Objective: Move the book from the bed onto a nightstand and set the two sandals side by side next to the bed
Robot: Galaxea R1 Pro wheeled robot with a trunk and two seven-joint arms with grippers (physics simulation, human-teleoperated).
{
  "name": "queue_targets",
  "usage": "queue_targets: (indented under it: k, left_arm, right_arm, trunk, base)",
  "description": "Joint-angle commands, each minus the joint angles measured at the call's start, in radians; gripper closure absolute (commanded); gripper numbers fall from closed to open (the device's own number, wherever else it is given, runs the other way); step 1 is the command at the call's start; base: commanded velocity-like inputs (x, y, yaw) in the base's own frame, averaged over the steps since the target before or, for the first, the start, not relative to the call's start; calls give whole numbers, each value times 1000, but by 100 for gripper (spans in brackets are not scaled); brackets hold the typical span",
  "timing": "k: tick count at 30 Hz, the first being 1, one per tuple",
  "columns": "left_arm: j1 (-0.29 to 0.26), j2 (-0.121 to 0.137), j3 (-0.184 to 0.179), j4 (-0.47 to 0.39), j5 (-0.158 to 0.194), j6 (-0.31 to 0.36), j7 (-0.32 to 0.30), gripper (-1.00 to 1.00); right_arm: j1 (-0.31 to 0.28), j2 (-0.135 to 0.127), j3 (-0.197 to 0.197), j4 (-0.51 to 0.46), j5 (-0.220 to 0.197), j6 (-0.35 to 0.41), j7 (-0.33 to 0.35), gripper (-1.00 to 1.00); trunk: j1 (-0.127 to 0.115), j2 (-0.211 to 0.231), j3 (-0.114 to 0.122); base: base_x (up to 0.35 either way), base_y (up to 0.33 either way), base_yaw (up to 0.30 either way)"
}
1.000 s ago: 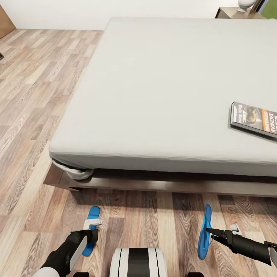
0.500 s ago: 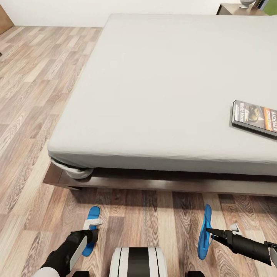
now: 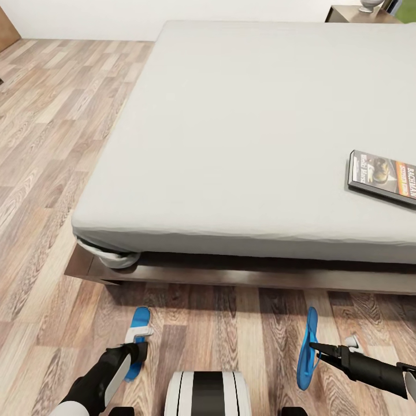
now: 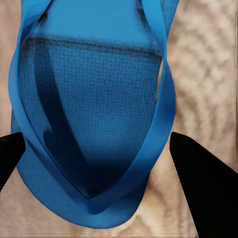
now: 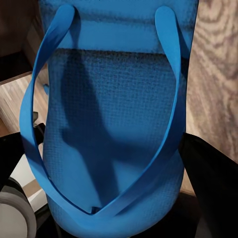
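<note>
Beside the foot of the large low bed, with its dark brown wooden frame and plain grey-white mattress, the two flat bright blue sandals are being carried, one by each arm. They are sitting well apart along the frame, with the robot's white trunk between them.

The left sandal is lying roughly flat just above the wood-plank floor, its long axis pointing toward the bed. The left gripper is reaching along that axis from the toe end. In the left wrist view its dark fingers are standing on either side of the sole, so it appears to be clamped on the sandal's edges, though the contact itself is hard to make out.

The right sandal is turned up on its edge, its long axis also pointing toward the bed. The right gripper is coming at it sideways from the far side, away from the trunk, and its narrow tips are pinching the sandal about midway. The right wrist view is showing the straps and footbed up close, with the dark finger at the rim.

Closing the gap probably falls to the right arm, which would also need to roll its sandal flat.

On the mattress the small paperback book with the orange band is lying flat, near the bed's right side and nearer to the right arm.
</note>
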State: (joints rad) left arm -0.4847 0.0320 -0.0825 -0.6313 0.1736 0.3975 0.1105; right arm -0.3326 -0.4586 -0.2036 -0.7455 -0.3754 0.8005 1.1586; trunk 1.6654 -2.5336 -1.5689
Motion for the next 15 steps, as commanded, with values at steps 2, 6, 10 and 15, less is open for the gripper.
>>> queue_targets:
  k: [2,6,10,15]
  left_arm:
    - [0,1,-9,0,10,-12,10,100]
    - [0,1,-9,1,10,-22,9,100]
    - [0,0,-9,1,11,-22,9,100]
    - [0,0,-9,2,12,-20,10,100]
  right_arm:
    - [0,0,0,0,-4,6,1,100]
    - [0,0,0,0,-3,6,1,100]
    - [0,0,0,0,-4,6,1,100]
    - [0,0,0,0,-3,6,1,100]
  trunk:
    - [0,0,-1]
    - [0,0,-1]
    - [0,0,-1]
    - [2,-1,-16]
  base:
    - [0,0,0]
    - [0,0,0]
    - [0,0,0]
    - [0,0,0]
